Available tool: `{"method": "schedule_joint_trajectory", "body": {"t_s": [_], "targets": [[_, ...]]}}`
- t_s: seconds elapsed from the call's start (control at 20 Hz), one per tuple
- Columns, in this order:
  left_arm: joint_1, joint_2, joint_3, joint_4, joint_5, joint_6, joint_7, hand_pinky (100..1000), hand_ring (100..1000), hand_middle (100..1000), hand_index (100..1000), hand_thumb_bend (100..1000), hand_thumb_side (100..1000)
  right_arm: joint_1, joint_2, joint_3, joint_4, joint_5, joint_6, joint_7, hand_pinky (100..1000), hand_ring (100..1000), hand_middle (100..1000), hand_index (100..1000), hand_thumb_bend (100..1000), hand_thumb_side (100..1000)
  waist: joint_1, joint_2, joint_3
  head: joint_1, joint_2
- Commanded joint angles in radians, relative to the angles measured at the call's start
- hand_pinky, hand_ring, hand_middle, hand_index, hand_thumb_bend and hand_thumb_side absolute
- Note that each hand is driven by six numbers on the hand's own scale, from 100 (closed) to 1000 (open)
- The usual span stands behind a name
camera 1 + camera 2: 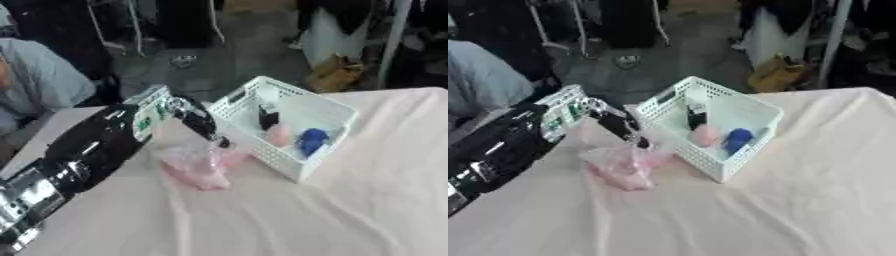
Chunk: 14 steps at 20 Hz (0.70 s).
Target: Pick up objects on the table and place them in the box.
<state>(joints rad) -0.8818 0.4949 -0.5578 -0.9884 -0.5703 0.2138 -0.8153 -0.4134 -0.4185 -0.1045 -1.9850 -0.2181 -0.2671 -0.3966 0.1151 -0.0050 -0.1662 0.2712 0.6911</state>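
A white slatted box (pixel 337 115) stands on the table at centre right. Inside it lie a blue object (pixel 311 140), a pink rounded object (pixel 278 135) and a dark upright bottle (pixel 267 119). My left arm comes in from the lower left, and my left hand (pixel 199 122) reaches down beside the box's left wall. Its fingers are open above a pink crumpled clear bag (pixel 199 169), which rests on the cloth just left of the box. My right hand is out of sight.
A pale cloth (pixel 350 210) covers the table, with bare room at the front and right. A person in grey (pixel 39 82) sits beyond the far left edge.
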Motion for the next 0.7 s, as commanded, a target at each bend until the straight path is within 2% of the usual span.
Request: {"method": "schedule_joint_trajectory", "body": {"t_s": [0.05, 0.1, 0.15, 0.25, 0.4, 0.55, 0.7], "targets": [[-0.013, -0.005, 0.004, 0.022, -0.007, -0.008, -0.017, 1000, 1000, 1000, 1000, 646, 800, -0.02, -0.01, -0.005, -0.015, 0.0, 0.001, -0.001, 825, 887, 753, 750, 100, 725, 0.005, -0.016, -0.001, 0.006, -0.007], [-0.013, -0.011, 0.005, 0.031, -0.011, -0.012, -0.021, 1000, 1000, 1000, 1000, 646, 800, -0.02, -0.009, -0.005, -0.015, 0.0, 0.001, -0.001, 825, 887, 753, 750, 100, 725, 0.005, -0.016, -0.001, 0.006, -0.006], [-0.01, -0.021, 0.009, 0.038, -0.011, -0.017, -0.014, 1000, 1000, 1000, 1000, 599, 858, -0.021, -0.008, -0.005, -0.015, 0.0, 0.001, -0.002, 825, 886, 753, 749, 100, 723, 0.005, -0.016, -0.002, 0.007, -0.006], [-0.003, -0.037, 0.013, 0.056, -0.01, -0.026, 0.011, 1000, 1000, 1000, 1000, 582, 881, -0.022, -0.007, -0.005, -0.015, 0.0, 0.002, -0.002, 825, 887, 753, 749, 100, 722, 0.005, -0.015, -0.003, 0.009, -0.008], [0.01, -0.057, 0.01, 0.085, -0.012, -0.041, 0.044, 1000, 1000, 1000, 1000, 564, 872, -0.024, -0.005, -0.005, -0.015, 0.0, 0.004, -0.002, 826, 886, 752, 747, 100, 719, 0.005, -0.013, -0.005, 0.011, -0.008], [0.027, -0.074, 0.007, 0.111, -0.033, -0.056, 0.076, 1000, 1000, 1000, 1000, 590, 823, -0.025, -0.003, -0.004, -0.015, 0.0, 0.006, 0.0, 825, 886, 751, 742, 100, 714, 0.005, -0.012, -0.006, 0.013, -0.005], [0.053, -0.099, 0.018, 0.171, -0.076, -0.077, 0.105, 1000, 1000, 1000, 1000, 600, 822, -0.028, -0.001, -0.006, -0.015, -0.001, 0.005, -0.001, 826, 886, 751, 741, 100, 714, 0.004, -0.011, -0.007, 0.012, -0.009]]}}
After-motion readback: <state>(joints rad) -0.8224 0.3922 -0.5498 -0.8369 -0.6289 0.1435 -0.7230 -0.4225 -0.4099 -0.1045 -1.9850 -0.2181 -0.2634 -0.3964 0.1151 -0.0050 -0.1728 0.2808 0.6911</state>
